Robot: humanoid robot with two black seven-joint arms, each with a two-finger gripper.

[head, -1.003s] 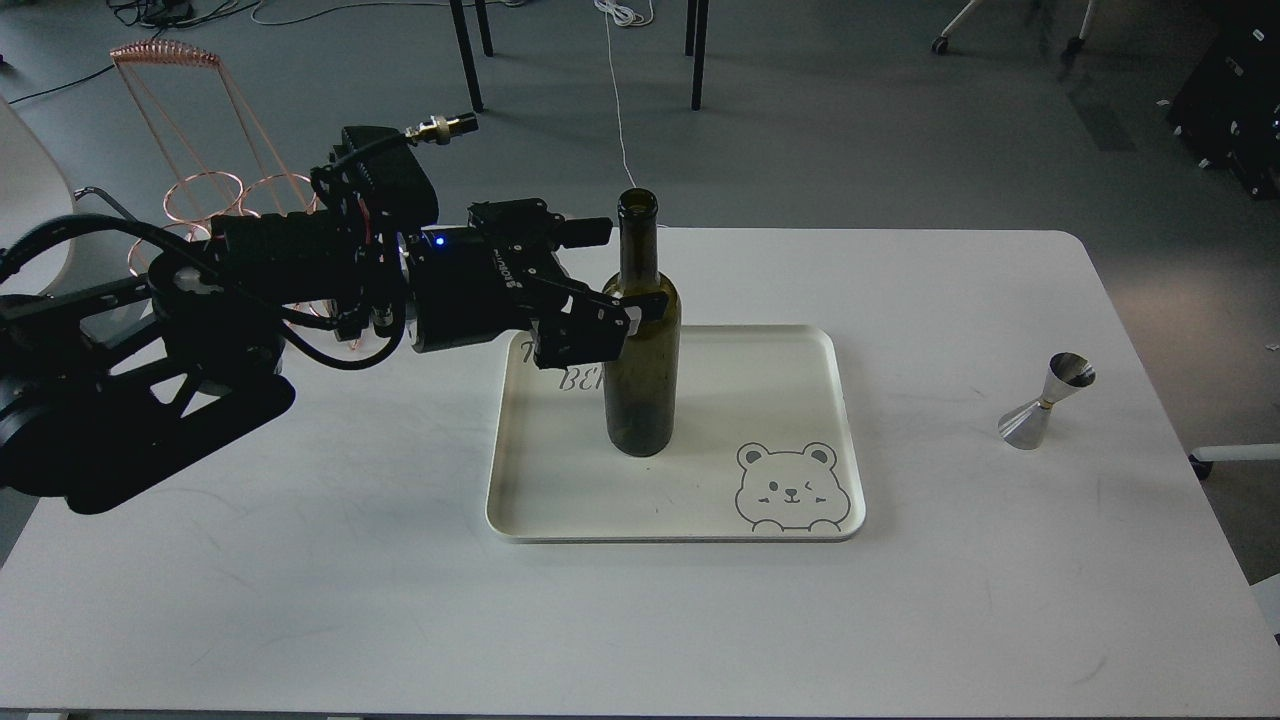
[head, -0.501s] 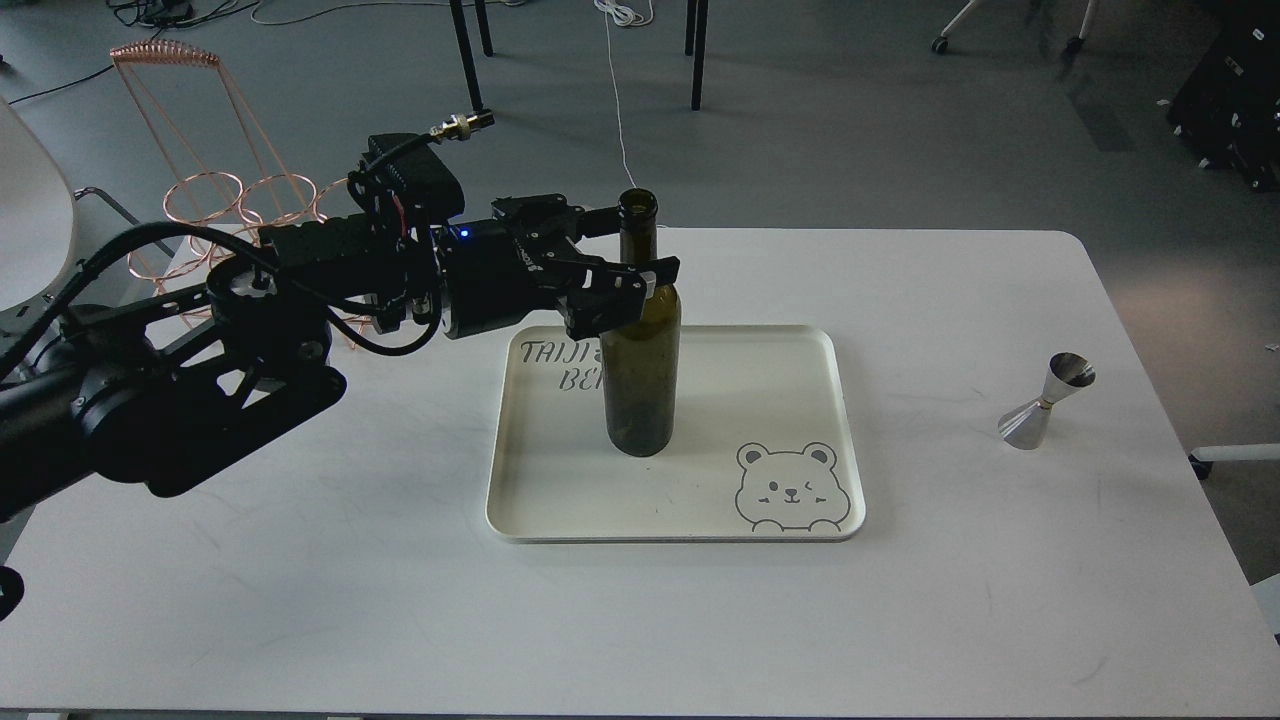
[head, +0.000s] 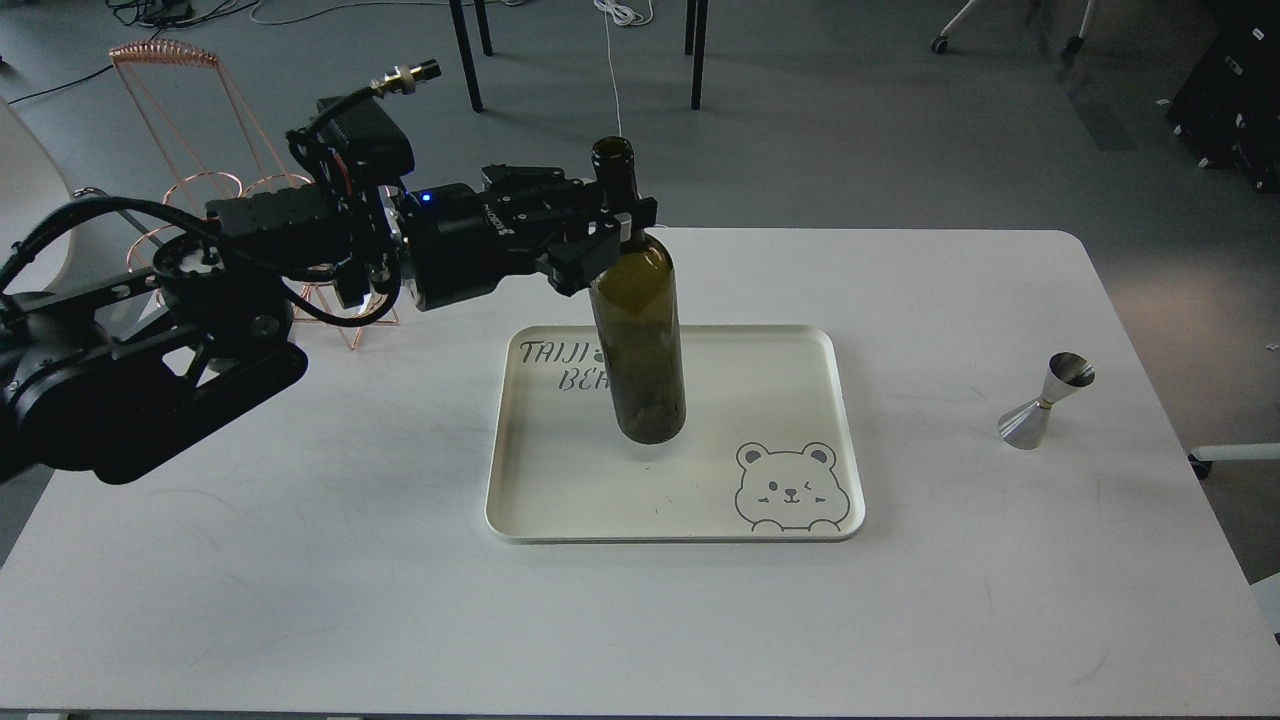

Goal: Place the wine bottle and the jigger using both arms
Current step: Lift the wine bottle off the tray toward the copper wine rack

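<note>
The left black claw gripper (head: 612, 222) has slid up from the shoulder of the tall dark olive-green glass wine bottle (head: 640, 335) to its neck and closed on it; the bottle now leans, seemingly lifted off the cream tray (head: 840, 440). The small silver jigger (head: 1045, 403) waits on the white table (head: 300, 560), right arm unseen

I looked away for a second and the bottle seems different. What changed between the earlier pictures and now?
The left gripper slid up from the body of the wine bottle to its neck, closed on it and moved it: the bottle now sits higher in view, tilted, apparently lifted off the tray. The jigger stayed put on the table, right of the tray. The right arm is out of view throughout.
</note>
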